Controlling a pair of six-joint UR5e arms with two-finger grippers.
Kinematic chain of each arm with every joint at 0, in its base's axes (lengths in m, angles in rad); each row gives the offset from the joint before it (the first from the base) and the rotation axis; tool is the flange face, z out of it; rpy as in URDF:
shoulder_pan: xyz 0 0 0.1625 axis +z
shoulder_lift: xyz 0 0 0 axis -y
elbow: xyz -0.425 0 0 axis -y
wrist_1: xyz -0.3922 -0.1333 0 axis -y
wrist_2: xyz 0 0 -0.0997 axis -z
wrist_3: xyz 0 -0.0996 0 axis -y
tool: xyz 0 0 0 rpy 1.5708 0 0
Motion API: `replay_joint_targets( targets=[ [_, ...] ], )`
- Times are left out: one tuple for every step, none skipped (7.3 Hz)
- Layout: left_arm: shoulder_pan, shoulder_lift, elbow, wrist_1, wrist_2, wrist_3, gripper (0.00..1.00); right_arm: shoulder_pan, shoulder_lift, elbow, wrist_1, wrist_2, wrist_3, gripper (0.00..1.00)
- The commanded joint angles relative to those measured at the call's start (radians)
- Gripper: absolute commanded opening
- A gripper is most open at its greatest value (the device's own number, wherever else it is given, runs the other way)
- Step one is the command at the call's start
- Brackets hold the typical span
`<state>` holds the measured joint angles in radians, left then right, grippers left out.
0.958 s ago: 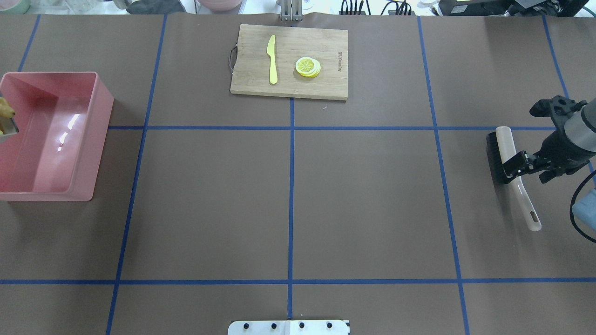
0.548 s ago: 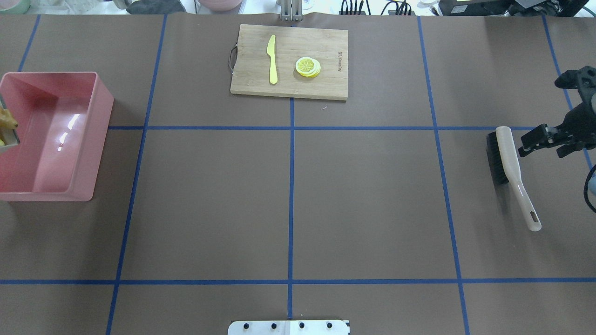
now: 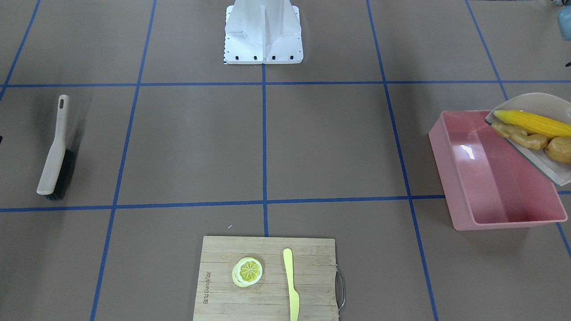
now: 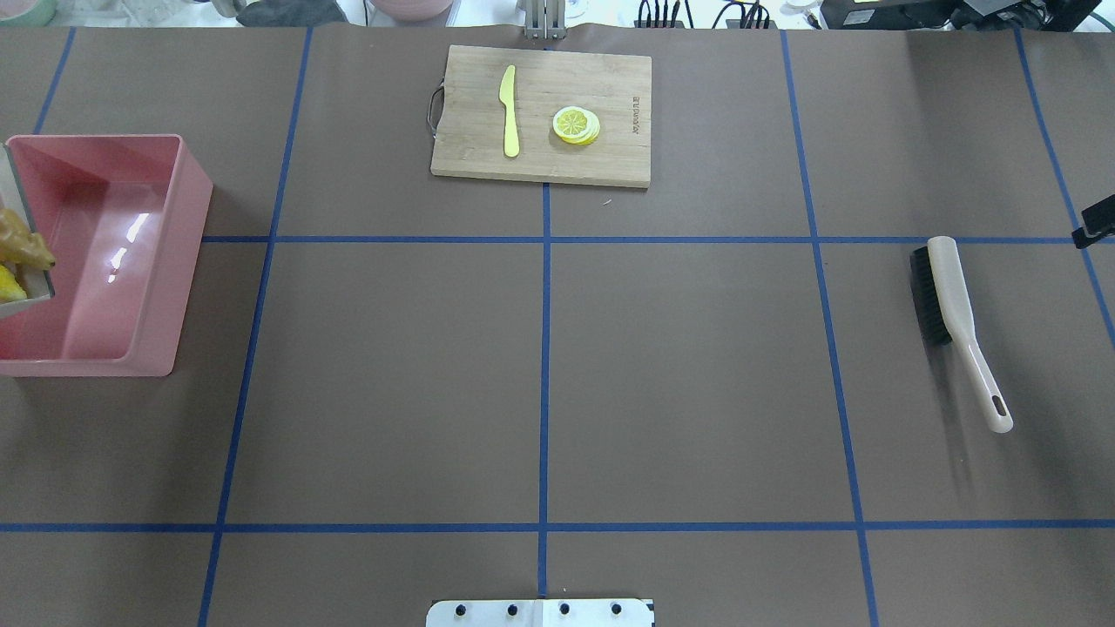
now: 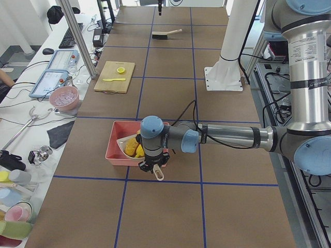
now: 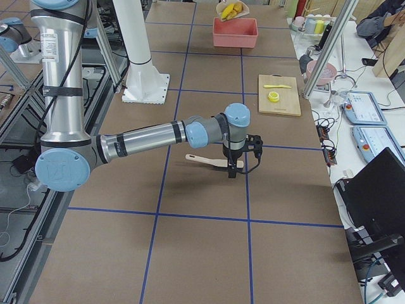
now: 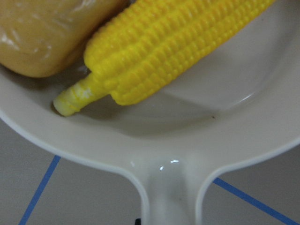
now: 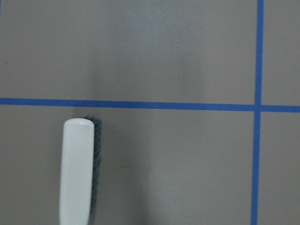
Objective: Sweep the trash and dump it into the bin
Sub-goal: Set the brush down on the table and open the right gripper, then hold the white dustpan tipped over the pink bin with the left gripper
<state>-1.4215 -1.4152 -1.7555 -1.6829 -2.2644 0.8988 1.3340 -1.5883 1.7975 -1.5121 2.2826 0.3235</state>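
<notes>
The beige dustpan hangs tilted over the left side of the pink bin. In it lie the yellow corn cob, the tan ginger root and the brown potato. The left wrist view shows the corn and the potato close up, with the pan's handle running to the bottom edge. My left gripper is shut on that handle. My right gripper is open and empty, only its dark tip in the overhead view, to the right of the brush.
A wooden cutting board at the table's far middle carries a pale yellow knife and a lemon slice. The brush lies flat on the table. The bin's floor holds nothing. The white robot base stands at the near edge.
My right gripper has let go of the brush and drawn off to the right, almost out of the overhead view. The dustpan with the trash has slid further over the bin.
</notes>
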Motion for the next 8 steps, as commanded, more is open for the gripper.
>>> replay_joint_targets(
  targets=[
    [0.053, -0.008, -0.01, 0.058, 0.006, 0.052, 0.0, 0.097, -0.074, -0.032, -0.003, 0.001, -0.109, 1.0],
    [0.046, -0.033, -0.03, 0.151, 0.058, 0.098, 0.0, 0.143, -0.125, -0.027, -0.003, 0.014, -0.11, 1.0],
    [0.043, -0.062, -0.044, 0.232, 0.083, 0.153, 0.0, 0.163, -0.156, -0.026, 0.0, 0.014, -0.119, 1.0],
    [0.038, -0.07, -0.045, 0.264, 0.083, 0.178, 0.0, 0.184, -0.157, -0.033, -0.003, 0.002, -0.203, 1.0],
    [0.039, -0.07, -0.045, 0.27, 0.085, 0.18, 0.0, 0.198, -0.162, -0.04, -0.003, 0.001, -0.237, 1.0],
    [0.042, -0.073, -0.048, 0.299, 0.091, 0.184, 0.0, 0.198, -0.168, -0.038, -0.003, 0.001, -0.238, 1.0],
    [0.044, -0.097, -0.058, 0.362, 0.112, 0.205, 0.0, 0.198, -0.168, -0.038, -0.003, 0.0, -0.238, 1.0],
    [0.046, -0.161, -0.055, 0.456, 0.182, 0.241, 0.0, 0.198, -0.171, -0.04, -0.003, -0.002, -0.238, 1.0]
  ],
)
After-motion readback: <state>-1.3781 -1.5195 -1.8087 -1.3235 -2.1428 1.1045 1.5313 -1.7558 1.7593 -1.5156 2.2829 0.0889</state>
